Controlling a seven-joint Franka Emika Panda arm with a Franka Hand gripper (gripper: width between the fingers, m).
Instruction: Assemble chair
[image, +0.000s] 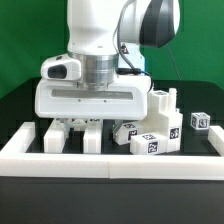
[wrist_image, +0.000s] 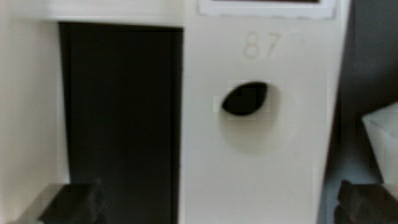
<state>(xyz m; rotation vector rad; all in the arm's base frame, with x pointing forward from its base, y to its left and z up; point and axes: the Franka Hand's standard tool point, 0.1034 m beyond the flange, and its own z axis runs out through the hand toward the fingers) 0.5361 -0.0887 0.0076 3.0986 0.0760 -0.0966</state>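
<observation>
In the wrist view a white chair slab (wrist_image: 267, 150) fills the middle; it has a dark oval hole (wrist_image: 244, 97) and a faint embossed number. My gripper (wrist_image: 217, 212) is open and straddles this slab. One dark fingertip (wrist_image: 75, 205) stands well clear of the slab's edge across a black gap, while the other fingertip (wrist_image: 365, 203) sits close to the opposite edge. In the exterior view the gripper (image: 80, 122) hangs low over white chair parts (image: 92, 135) just behind the front wall. Its fingertips are mostly hidden among them.
A white border wall (image: 110, 162) runs along the front and up both sides. More tagged white parts (image: 150, 140) lie to the exterior view's right of the hand, a taller piece (image: 165, 104) stands behind them, and a small tagged block (image: 199, 121) sits further right.
</observation>
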